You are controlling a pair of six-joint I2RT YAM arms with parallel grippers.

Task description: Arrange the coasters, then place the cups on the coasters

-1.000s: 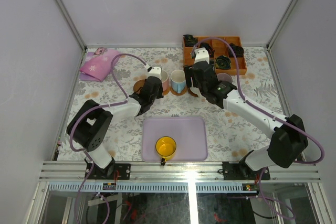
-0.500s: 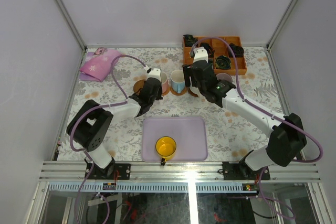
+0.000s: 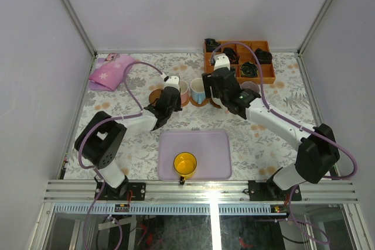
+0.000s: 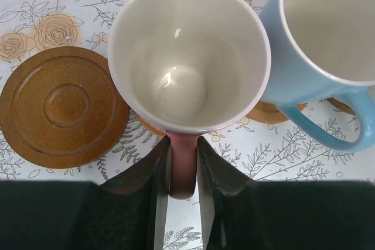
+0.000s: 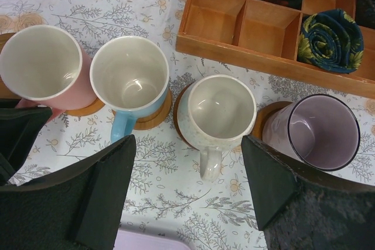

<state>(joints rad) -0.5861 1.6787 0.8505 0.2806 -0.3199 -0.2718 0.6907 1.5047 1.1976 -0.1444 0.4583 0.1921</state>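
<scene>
Brown round wooden coaster (image 4: pixel 61 106) and light blue mug (image 4: pixel 304 80) flank the pink-handled cream mug (image 4: pixel 187 57), its handle pinched by the left jaws; right jaws gape empty.

Plain pale lavender walls (image 3: pixel 193 4) with metal corner rails (image 3: pixel 69 10) enclose a table (image 3: pixel 140 153) covered in floral cloth.

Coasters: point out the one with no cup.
The ringed coaster at the row's left end, beside the pink-handled cup; it lies bare, while the other four each carry a cup.
</scene>
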